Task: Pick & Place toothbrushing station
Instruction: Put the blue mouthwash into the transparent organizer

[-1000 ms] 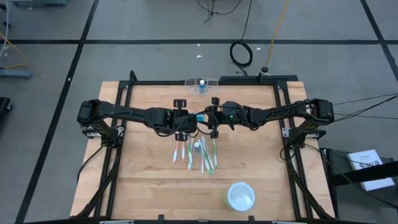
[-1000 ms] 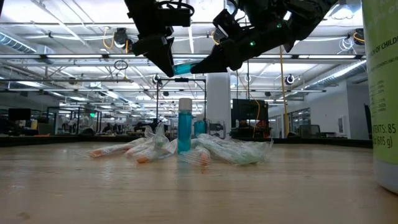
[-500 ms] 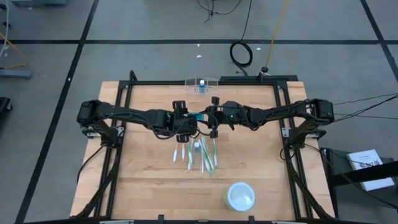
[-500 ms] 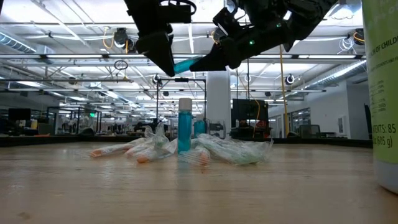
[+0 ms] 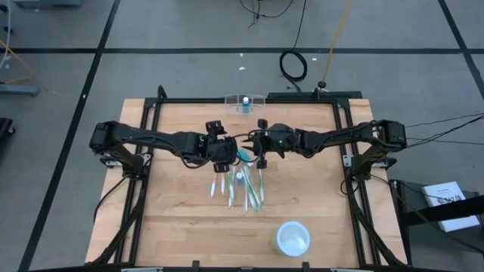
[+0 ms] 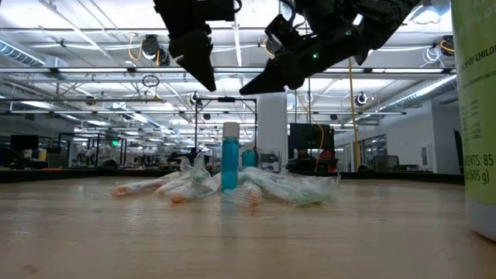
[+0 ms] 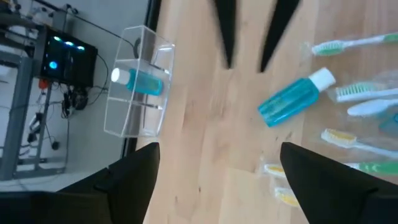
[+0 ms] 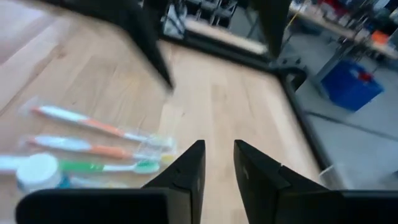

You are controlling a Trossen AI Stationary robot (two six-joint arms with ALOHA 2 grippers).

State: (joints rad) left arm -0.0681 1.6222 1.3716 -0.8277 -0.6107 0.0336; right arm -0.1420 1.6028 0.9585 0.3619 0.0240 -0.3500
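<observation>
Above the table point(image 5: 174, 219), well clear of the toothbrushing station point(image 5: 246, 102) at its far edge, the left hand point(image 5: 229, 148) hangs released, fingers spread wide and empty. Just beside it, tip to tip, the right hand point(image 5: 248, 146) has its fingers narrowly parted, grasping nothing. Farther from the station lie scattered toothbrushes point(image 5: 246, 193).

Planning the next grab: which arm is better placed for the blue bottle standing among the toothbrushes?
Left, probably. The left gripper hangs open with the blue bottle at the right edge of its wrist view; the right gripper sees only the cap at its view's edge.
</observation>
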